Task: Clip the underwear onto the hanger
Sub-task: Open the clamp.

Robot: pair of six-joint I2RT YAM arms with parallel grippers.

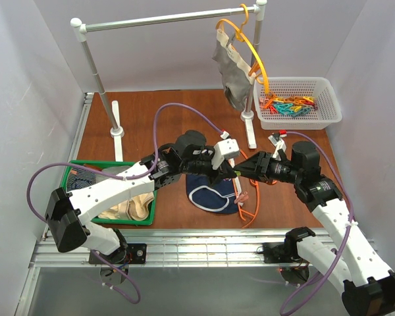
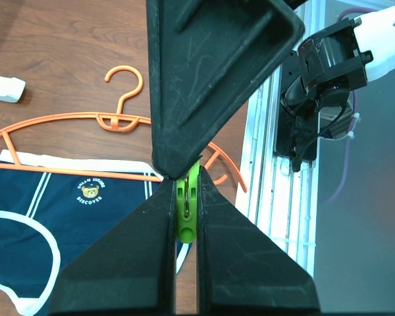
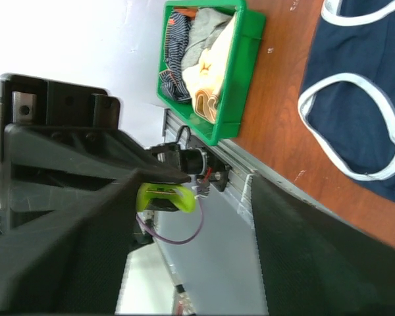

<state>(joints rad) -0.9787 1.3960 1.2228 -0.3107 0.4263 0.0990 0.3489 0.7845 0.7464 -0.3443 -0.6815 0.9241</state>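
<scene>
Left claw [image 2: 184, 197] clamped on a green clothes peg [image 2: 186, 214]; right claw [image 3: 196, 181] stands apart, empty. Navy underwear [image 2: 66, 204] lies flat on the tabletop [image 2: 52, 52], its waistband against the red-orange hanger [image 2: 59, 120]. Only a pink peg attached yet, so clipping remains.

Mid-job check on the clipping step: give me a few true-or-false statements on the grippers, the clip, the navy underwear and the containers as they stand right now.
1. The left gripper is shut on a green clip. True.
2. The underwear hangs from the rack. False: it lies flat on the table, with the hanger lying across its waistband.
3. The right gripper has its jaws apart. True.
4. The green bin holds nothing. False: folded clothes fill it.
5. The white basket holds coloured clips. True.
</scene>
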